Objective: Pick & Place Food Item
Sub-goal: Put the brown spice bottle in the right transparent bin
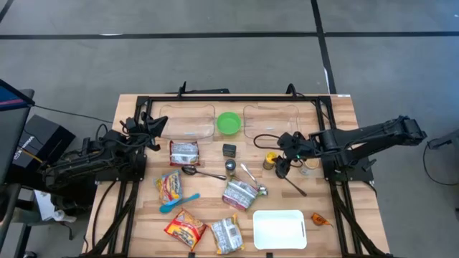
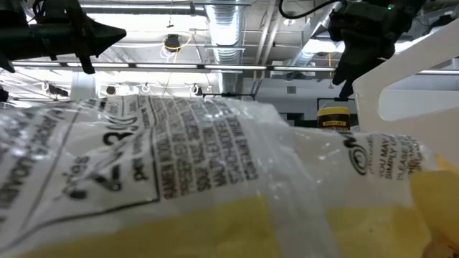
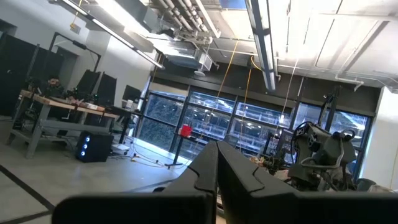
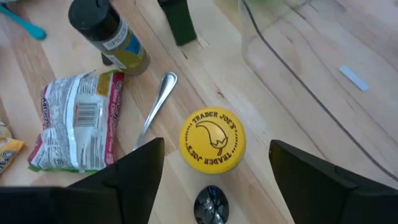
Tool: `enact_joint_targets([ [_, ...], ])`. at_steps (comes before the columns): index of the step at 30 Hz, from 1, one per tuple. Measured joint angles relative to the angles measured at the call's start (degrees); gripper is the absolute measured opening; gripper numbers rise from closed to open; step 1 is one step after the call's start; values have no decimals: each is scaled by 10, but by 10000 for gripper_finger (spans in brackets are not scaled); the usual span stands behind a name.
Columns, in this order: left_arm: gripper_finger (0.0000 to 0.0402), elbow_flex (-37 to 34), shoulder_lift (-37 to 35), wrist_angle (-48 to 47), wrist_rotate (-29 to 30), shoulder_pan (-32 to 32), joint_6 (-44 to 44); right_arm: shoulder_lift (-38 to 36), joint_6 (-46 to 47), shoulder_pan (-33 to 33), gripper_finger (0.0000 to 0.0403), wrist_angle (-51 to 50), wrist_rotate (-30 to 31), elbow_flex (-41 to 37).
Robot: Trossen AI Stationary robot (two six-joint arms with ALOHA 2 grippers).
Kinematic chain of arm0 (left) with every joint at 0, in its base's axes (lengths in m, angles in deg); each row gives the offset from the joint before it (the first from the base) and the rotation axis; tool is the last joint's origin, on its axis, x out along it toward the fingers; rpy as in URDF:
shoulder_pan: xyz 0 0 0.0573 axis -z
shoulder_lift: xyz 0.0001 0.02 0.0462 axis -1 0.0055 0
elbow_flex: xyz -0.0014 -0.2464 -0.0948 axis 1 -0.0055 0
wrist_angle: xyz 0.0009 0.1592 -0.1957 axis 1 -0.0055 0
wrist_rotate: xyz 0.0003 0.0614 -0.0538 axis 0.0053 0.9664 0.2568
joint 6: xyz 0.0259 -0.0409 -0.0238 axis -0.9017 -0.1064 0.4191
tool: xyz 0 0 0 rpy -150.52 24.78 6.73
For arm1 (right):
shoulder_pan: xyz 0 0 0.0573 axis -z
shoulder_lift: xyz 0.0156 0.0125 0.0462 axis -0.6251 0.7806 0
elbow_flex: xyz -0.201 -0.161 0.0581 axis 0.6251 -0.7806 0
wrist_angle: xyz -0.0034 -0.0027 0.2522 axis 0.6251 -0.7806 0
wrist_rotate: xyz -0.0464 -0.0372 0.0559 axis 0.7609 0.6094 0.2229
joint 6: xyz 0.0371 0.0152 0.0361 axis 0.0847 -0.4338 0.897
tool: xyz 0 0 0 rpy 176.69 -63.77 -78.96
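Note:
A jar with a yellow Trader Joe's lid (image 4: 212,140) stands upright on the wooden table, right of centre (image 1: 269,161); it also shows in the low view (image 2: 336,116). My right gripper (image 4: 214,180) is open above it, pointing down, with one finger on either side of the lid and touching nothing; in the high view my right gripper (image 1: 283,156) is just right of the jar. Several snack packets lie flat on the table, one beside the jar (image 4: 78,121). My left gripper (image 1: 149,126) is shut and empty, raised at the table's left, far side.
A green bowl (image 1: 229,122) and two clear containers (image 1: 188,120) (image 1: 272,118) stand at the far side. A white tray (image 1: 280,229) is at the near edge. A pepper shaker (image 4: 109,34), a dark block (image 4: 177,22) and spoons (image 4: 155,106) lie around the jar.

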Motion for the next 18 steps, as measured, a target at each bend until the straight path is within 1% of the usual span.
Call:
enact_joint_targets([
  [3,0,0,0,0,0,0,0,5,0,-1,283,1,0,0],
  [12,0,0,0,-2,0,0,0,98,-4,-23,283,23,16,0],
  [18,0,0,0,-2,0,0,0,132,-4,-15,283,25,16,0],
])
